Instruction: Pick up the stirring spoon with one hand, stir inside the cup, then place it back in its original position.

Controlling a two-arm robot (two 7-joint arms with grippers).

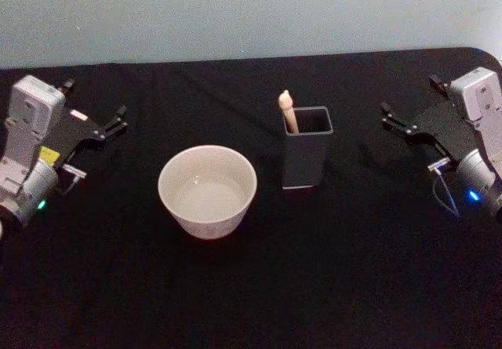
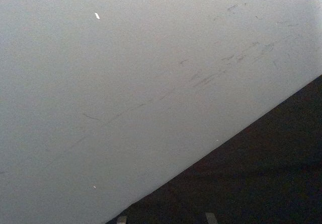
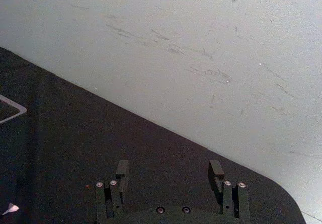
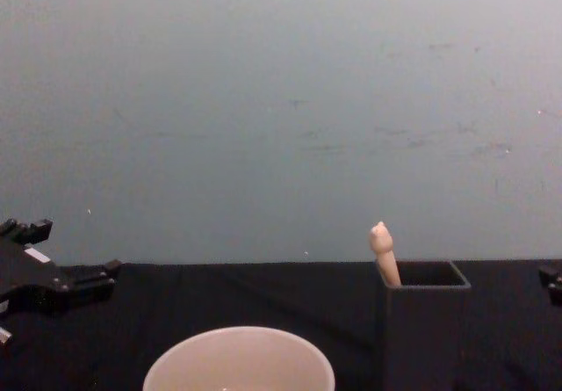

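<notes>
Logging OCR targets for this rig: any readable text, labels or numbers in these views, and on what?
Nothing legible.
White label on the left claw: too small to read.
Yellow sticker behind it: too small to read.
No markings visible on the cup, holder box or stirring spoon.

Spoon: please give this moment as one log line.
spoon in holder | cup beside it | left gripper parked, jaws open | right gripper parked, jaws open

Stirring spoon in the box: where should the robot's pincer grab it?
Grab the stirring spoon by its pale knobbed handle, the part poking up above the dark holder box. Come straight down from above: the box walls surround the rest of it, and the handle leans in the box's far left corner.
</notes>
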